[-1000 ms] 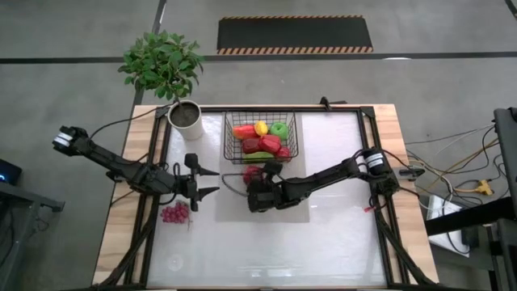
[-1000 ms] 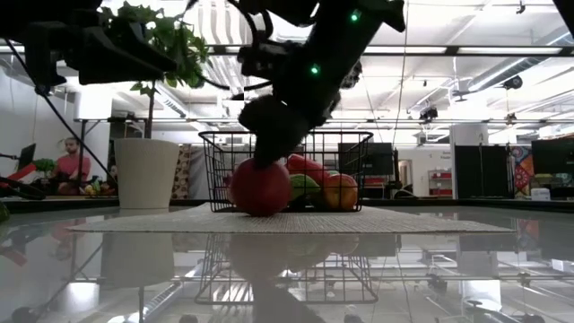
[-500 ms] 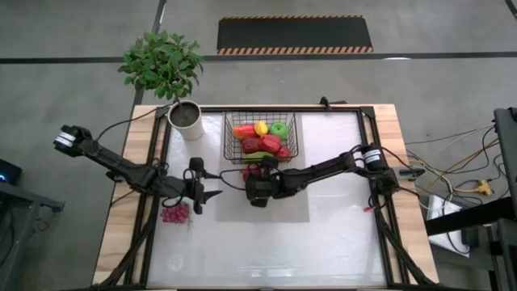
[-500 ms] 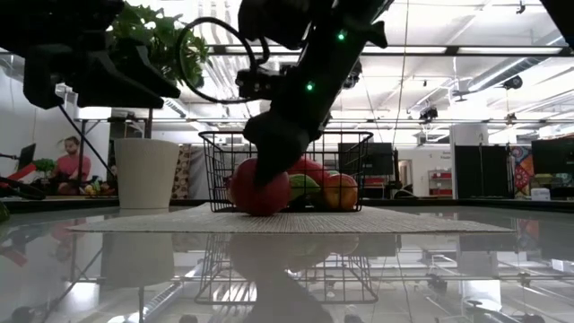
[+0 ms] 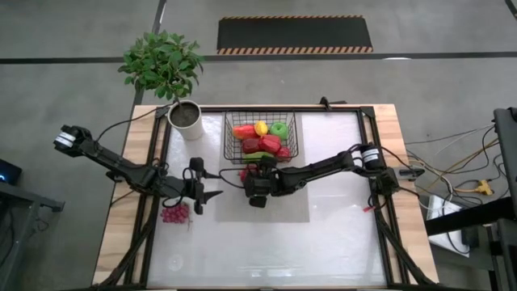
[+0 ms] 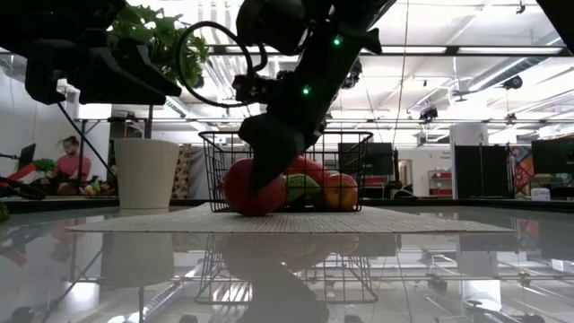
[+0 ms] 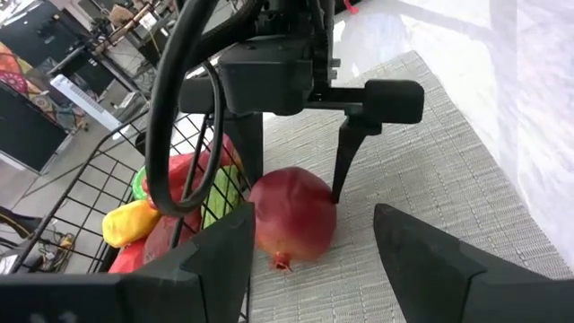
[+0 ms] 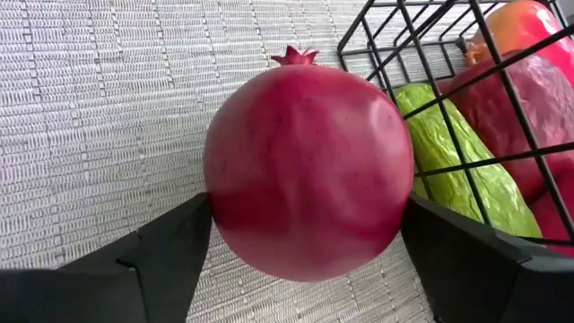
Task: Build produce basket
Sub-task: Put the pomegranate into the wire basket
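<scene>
A red pomegranate (image 8: 305,170) sits on the grey woven mat (image 5: 283,206), just in front of the black wire basket (image 5: 228,133). The basket holds red and yellow peppers, a green apple and a green cucumber (image 8: 453,166). My right gripper (image 5: 252,176) is over the pomegranate with one finger on each side. My left gripper (image 5: 212,184) hovers open to the left of the mat, pointing at the pomegranate (image 7: 291,215). Purple grapes (image 5: 174,213) lie on the table near the left arm. My right gripper pinches the pomegranate between its two fingers (image 8: 170,247) at the widest part of the fruit's body (image 8: 224,206). The fingers come from above, slanting down from the table's right. The fruit's underside rests on the mat, its crown (image 8: 294,56) pointing sideways.
A white pot with a green plant (image 5: 186,119) stands at the table's far left, beside the basket. The mat's near half and the table to its right are bare. Black frame rails (image 5: 367,162) run along the table's sides. Beyond the table a person (image 6: 67,161) shows in the room.
My right gripper has settled lower over the pomegranate. The pomegranate has stayed on the mat, shifting only slightly.
</scene>
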